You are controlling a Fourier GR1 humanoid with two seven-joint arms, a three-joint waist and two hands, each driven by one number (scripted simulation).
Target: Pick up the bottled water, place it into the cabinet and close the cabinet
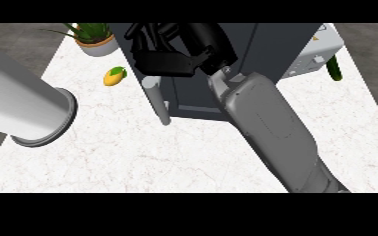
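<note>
My right hand (168,60) is over the left part of the dark grey cabinet (262,45), at its front beside the door. Its grey forearm (269,125) rises from the lower right and covers much of the cabinet front. The cabinet door (193,111) stands below the hand, with a pale bar handle (156,100) on its left edge. No bottled water shows; I cannot tell whether the hand hides it. Of the left arm only a thick grey forearm (33,107) shows at the left edge.
A yellow mango (113,76) lies on the white marble counter (148,155) left of the cabinet. A potted plant (94,39) stands at the back left. A white appliance (319,50) and a green cucumber (334,68) are right of the cabinet.
</note>
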